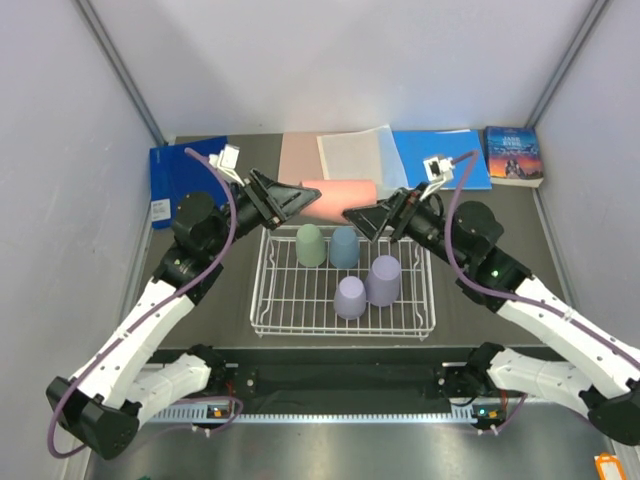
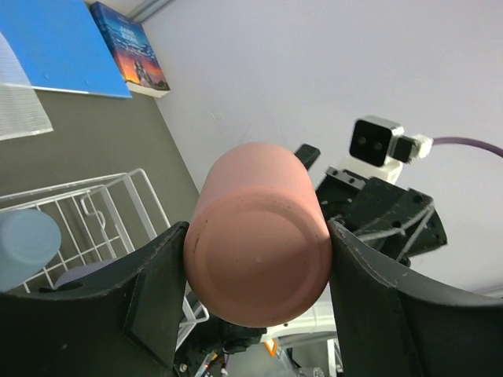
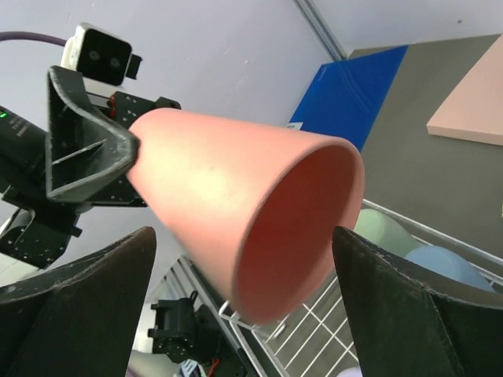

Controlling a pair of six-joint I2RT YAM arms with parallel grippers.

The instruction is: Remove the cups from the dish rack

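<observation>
Left gripper (image 1: 300,198): clamped on the closed base end of the salmon pink cup (image 1: 340,192), one finger pad on each side of the base, as seen in the left wrist view.

Salmon pink cup: lifted out of the dish rack (image 1: 290,300) and held on its side in the air over the rack's far edge. Base toward the left arm, open mouth toward the right arm.

Right gripper (image 1: 360,216): fingers spread wide, not gripping. In the right wrist view, cup mouth placed between the two fingers with a gap on the left side only. Contact with the cup not confirmed from the top view.

Dish rack: on the dark table (image 1: 220,300), centred between the two arms. Contents, all mouth down:
- pale green cup (image 1: 311,245), far row, left of centre;
- light blue cup (image 1: 344,247), just beside it on the right;
- left lavender cup (image 1: 351,297), nearer row;
- right lavender cup (image 1: 384,280), touching the left one.

Far side of the table, lying flat: left blue folder (image 1: 175,185), pink sheet (image 1: 300,155), translucent sleeve (image 1: 355,152) overlapping the right blue folder (image 1: 445,160), then a book (image 1: 513,155) at the far right corner.
</observation>
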